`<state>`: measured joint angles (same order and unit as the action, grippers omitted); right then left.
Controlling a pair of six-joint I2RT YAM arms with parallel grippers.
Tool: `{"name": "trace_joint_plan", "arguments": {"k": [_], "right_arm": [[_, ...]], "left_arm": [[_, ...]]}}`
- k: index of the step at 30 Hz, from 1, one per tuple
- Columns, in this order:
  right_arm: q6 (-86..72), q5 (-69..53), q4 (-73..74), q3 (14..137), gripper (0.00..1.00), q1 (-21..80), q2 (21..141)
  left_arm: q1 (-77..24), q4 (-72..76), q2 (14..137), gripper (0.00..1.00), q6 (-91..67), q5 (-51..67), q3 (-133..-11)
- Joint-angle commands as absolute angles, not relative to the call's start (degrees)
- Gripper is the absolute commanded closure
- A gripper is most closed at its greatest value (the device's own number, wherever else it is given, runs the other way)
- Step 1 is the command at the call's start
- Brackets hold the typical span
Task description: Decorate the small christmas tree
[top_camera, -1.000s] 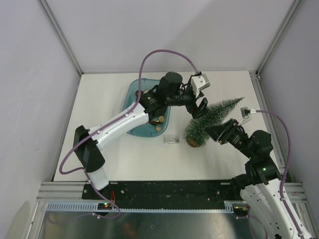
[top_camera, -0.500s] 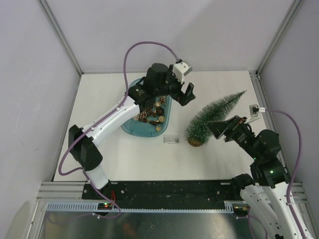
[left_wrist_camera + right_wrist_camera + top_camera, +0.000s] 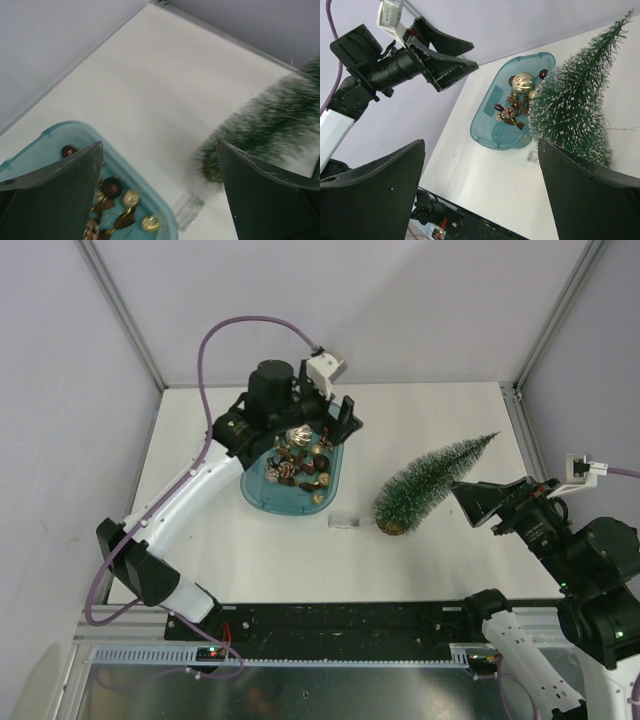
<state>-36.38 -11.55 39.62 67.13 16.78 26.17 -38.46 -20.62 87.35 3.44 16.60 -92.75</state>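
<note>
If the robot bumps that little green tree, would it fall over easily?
Probably yes: the tree is tall and slim on a small round base, so a push high up would likely tip it. Its bristles look soft and should give when squeezed.

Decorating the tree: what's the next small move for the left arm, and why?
Probably lower the left end effector onto the gold ball in the tray and close. It hovers open and empty near the tray's far end, the right end effector is also open and empty, and no ornament shows on the tree.
</note>
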Motion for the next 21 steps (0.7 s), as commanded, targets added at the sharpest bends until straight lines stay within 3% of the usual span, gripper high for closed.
{"name": "trace_joint_plan", "arguments": {"k": [1,9,21], "right_arm": [[-35.1,-6.7,46.3,72.2,0.01,18.6,29.0],[-35.0,-0.9,46.8,79.0,0.01,22.1,32.5],[-32.8,5.8,50.0,83.5,0.01,23.7,34.8]], "left_arm": [[-32.0,-26.1,84.2,0.00,6.1,15.0,-91.7],[-22.6,-35.0,81.5,0.00,15.1,12.2,-80.5],[-19.6,-35.3,80.5,0.00,19.0,13.3,-69.1]]}}
